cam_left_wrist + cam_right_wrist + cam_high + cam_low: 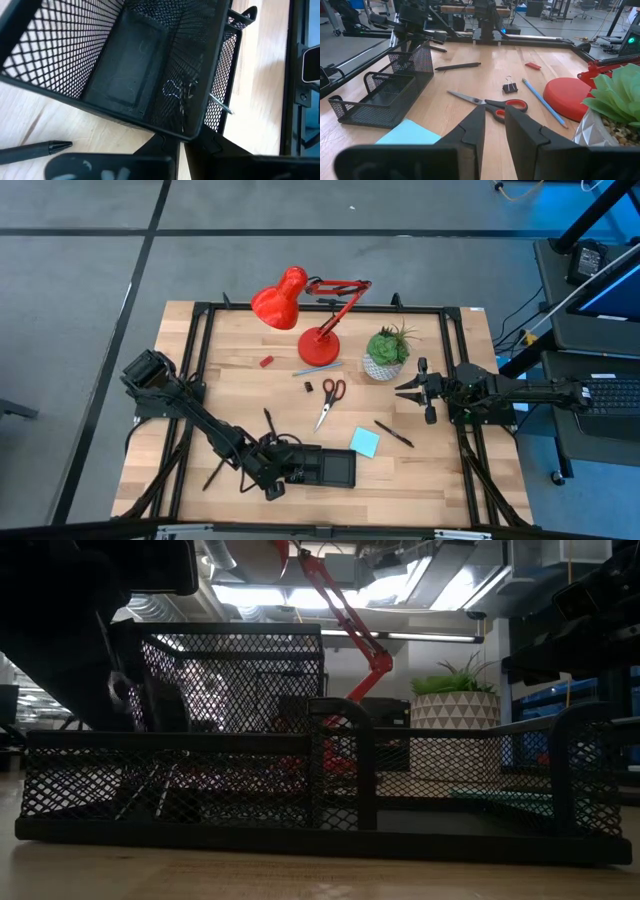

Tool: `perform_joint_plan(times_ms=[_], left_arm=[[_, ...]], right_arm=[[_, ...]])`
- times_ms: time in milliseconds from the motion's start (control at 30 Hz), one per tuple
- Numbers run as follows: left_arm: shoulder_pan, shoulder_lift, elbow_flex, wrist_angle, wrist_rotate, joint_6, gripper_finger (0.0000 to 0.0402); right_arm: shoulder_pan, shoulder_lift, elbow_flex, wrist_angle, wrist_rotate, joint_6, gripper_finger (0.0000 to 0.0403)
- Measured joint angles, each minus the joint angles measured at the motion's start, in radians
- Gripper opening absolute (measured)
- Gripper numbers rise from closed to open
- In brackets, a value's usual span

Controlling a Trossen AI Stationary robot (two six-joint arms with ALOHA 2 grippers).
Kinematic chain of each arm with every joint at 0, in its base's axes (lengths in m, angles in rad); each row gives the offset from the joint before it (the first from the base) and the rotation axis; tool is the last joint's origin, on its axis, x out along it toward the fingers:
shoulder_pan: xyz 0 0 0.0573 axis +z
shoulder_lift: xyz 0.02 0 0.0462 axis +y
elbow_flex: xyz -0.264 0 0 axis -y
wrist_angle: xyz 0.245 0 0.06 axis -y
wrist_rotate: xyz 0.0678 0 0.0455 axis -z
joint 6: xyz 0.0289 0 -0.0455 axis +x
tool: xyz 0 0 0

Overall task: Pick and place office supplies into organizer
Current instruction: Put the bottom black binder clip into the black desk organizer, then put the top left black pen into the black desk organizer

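The left arm reaches from the table's left side down toward the near edge, its gripper (272, 480) hanging low over the tall mesh end of the organizer (330, 469). Its own camera looks straight down into that mesh cup, with the fingers (160, 145) coming together at the cup's rim; whether they are pinching anything cannot be told. One dark pen (35, 150) lies on the wood just beside this gripper, outside the cup. A thin metal piece pokes through the mesh wall, too small to name.

The right arm stretches in level from the table's right side. Its gripper (412, 390) sits above the wood next to the potted plant (386, 352), fingers slightly spread with a narrow gap and nothing between them.

Ahead of the right gripper lie one pair of red-handled scissors (487, 102), one black clip (509, 87) just past them, one blue pencil (543, 100) beside the lamp base (567, 97), one small red piece (533, 65) farther off, and another dark pen (457, 65) toward the organizer. One light blue sticky-note pad (364, 441) rests just beside the organizer's low end, and a third dark pen (394, 433) lies near that pad, below the right gripper in the overhead view.
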Motion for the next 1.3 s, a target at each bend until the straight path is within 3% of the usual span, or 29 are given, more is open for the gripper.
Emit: perform_joint_plan(times_ms=[500,833,1300], left_arm=[[0.000,-0.001,0.000,0.002,0.002,0.000,0.0050],[0.008,-0.002,-0.001,0.040,0.133,0.000,0.0047],[0.042,-0.004,-0.002,0.045,0.218,0.021,0.0036]], right_arm=[[0.000,0.000,0.000,0.000,0.000,0.000,0.0078],[0.000,0.000,0.000,0.000,0.000,0.000,0.0078],[0.000,0.000,0.000,0.000,0.000,0.000,0.0078]])
